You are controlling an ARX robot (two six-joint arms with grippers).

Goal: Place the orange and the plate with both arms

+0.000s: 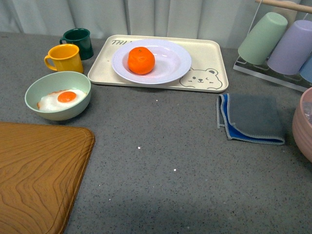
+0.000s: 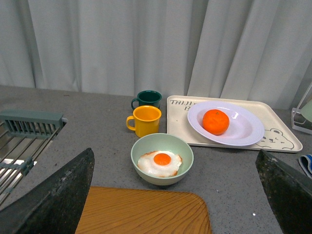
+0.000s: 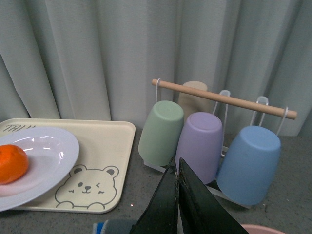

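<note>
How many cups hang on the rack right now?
4: green cup, purple cup and blue cup in front, a beige cup behind them. More may be hidden.

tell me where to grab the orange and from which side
Grip the orange across its widest middle, coming straight down from above. It sits in the well of the plate, whose raised rim blocks a low sideways approach, while its round top is fully exposed. The left gripper, already open, looks better suited; the right gripper is shut.
</note>
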